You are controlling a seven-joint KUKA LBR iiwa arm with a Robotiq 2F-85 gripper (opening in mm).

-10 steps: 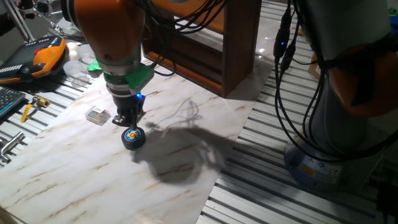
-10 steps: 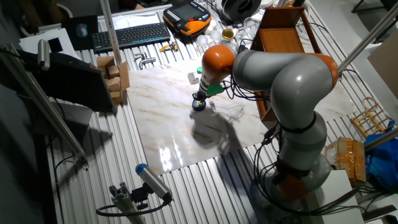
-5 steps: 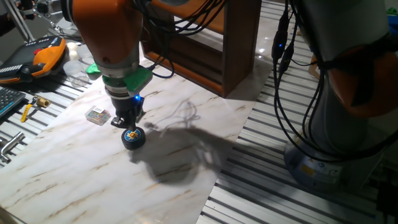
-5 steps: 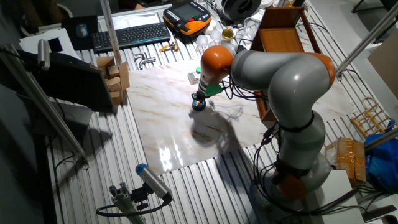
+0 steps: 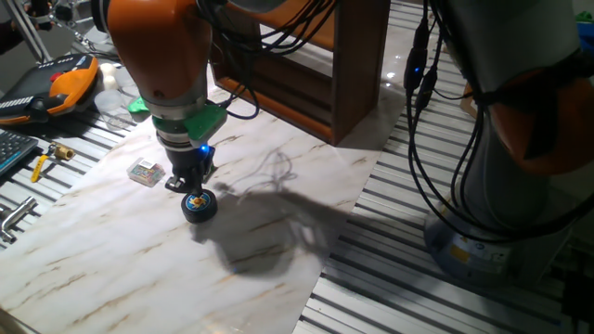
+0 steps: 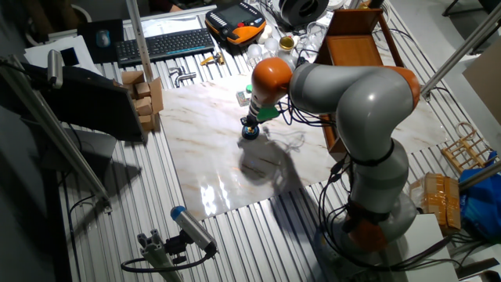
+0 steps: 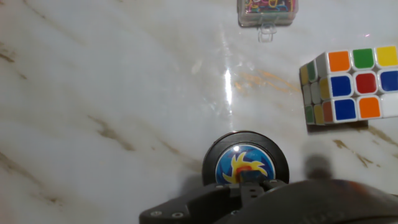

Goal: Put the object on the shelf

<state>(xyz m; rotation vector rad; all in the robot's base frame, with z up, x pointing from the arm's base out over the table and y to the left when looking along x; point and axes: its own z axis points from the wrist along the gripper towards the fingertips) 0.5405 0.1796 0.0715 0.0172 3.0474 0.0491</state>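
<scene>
disc (image 5: pixel 199 205): flat on marble desk (image 5: pixel 111 260), mid-area toward shelf-side edge, emblem up
gripper (image 5: pixel 189 180): directly over disc, almost touching; fingers shut
shelf (image 5: pixel 306 74): at desk's far edge, apart from disc
cube (image 7: pixel 348 86): near disc
clear box (image 5: pixel 146 172): just beside gripper

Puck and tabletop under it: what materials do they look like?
Puck: black, looks like hard plastic or rubber with a glossy domed emblem that catches a highlight.
Tabletop: polished marble or marble-look laminate, white with brown veins and a sharp lamp glare.
</scene>
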